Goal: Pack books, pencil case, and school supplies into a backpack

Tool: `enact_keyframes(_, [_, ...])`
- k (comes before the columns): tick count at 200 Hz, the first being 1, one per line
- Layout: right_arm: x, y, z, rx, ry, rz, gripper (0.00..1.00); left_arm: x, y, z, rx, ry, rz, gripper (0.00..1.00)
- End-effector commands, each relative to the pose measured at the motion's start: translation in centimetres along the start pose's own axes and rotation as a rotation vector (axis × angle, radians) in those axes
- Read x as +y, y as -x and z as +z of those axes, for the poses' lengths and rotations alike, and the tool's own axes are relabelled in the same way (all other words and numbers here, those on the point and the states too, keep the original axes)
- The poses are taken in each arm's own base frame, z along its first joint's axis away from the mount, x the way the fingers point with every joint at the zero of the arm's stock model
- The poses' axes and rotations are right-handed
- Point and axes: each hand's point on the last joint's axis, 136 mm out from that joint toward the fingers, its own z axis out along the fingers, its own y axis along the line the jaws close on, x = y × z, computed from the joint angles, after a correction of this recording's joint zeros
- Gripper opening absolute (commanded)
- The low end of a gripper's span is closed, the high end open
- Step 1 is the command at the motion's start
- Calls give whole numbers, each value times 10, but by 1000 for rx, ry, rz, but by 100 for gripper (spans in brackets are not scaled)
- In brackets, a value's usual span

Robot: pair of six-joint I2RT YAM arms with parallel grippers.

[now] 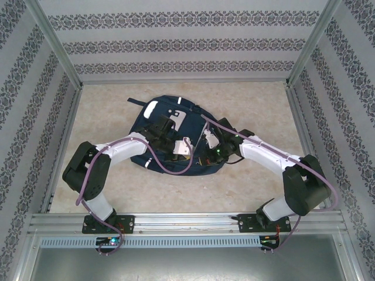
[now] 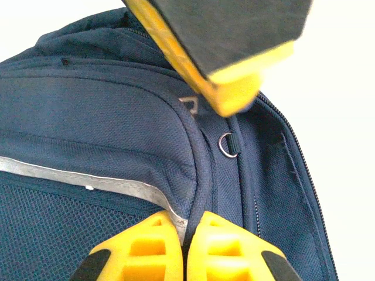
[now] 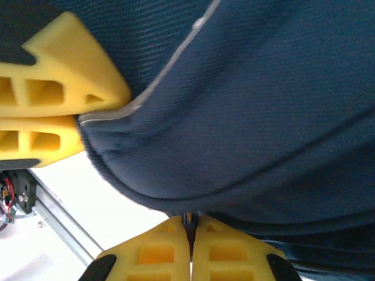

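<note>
The navy backpack lies flat in the middle of the table, with both arms reaching onto its near edge. My left gripper is shut on a raised fold of the backpack, pinching the piping beside the white reflective stripe. My right gripper is shut on the backpack's lower seam, with a small bit of hardware caught between the tips. The left fingers show in the right wrist view, clamped on the striped edge. The booklet, pencil case, orange square and pen are hidden.
A small metal ring hangs on a strap beside the zipper. The right gripper's yellow finger looms just above the left one. An aluminium rail runs along the near table edge, and patterned walls enclose the other three sides.
</note>
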Motion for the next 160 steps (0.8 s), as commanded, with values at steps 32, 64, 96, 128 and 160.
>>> enact_keyframes(32, [-31,5,-16,-32,-134,-20,1,-23,-8,-15,54,-105,74,0])
enact_keyframes(64, [-45,4,-25,-52,-188,-8,0,-14,-14,-31,64,-83,82,0])
enact_keyframes(96, [-30,0,-23,-32,-117,-14,0,34,-31,-57,86,112,-73,1])
enact_keyframes(128, [34,-4,3,19,79,-118,0,89,-72,-85,203,397,-248,15])
enact_keyframes(160, [64,12,23,20,96,-155,0,84,-66,-96,143,383,-312,25])
